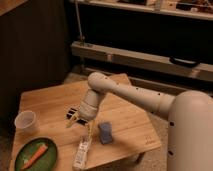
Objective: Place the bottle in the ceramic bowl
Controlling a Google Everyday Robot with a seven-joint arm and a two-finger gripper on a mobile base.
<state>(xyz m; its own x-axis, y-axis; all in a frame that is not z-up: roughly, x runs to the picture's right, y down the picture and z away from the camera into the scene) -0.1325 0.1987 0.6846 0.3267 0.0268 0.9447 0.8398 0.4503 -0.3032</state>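
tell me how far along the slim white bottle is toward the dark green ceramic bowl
Nothing looks done yet: the slim white bottle lies flat on the wooden table, outside the dark green round ceramic bowl, which holds an orange carrot-shaped item. In hand: the gripper hangs open just above the bottle's far end, holding nothing. Left: grasp, lift, carry it to the bowl, release.

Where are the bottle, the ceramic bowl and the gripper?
bottle [81, 154], camera view, middle of its white body.
ceramic bowl [49, 160], camera view, bare green inside, right of the carrot [35, 155].
gripper [79, 131], camera view, between its open fingertips, just above the bottle's far end.
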